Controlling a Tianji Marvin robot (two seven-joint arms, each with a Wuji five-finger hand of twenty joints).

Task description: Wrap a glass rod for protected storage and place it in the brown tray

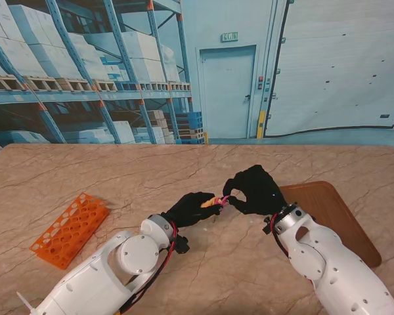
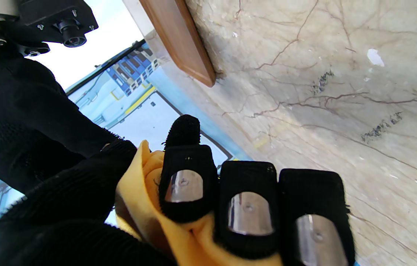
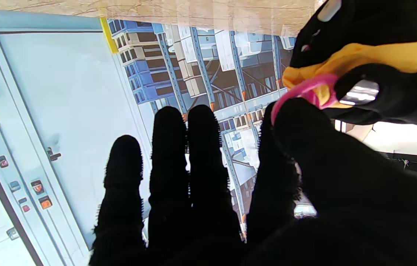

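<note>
We cannot see the glass rod at all: the bunched yellow cloth [image 2: 140,184] covers it, and our black-gloved left hand [image 1: 192,209] closes over most of that cloth. The thin pink band [image 3: 297,94] disappears behind our right hand's fingers [image 3: 304,136]. The flat brown wooden tray [image 1: 328,213] is partly hidden by our right arm.

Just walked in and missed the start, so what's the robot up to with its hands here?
The left hand holds a small yellow cloth bundle above the marble table; the glass rod itself is not visible. The right hand pinches a pink elastic band at the bundle's end, apparently to tie it shut. The brown wooden tray lies to the right, with nothing visible in it. An orange plastic rack sits on the left, untouched.
</note>
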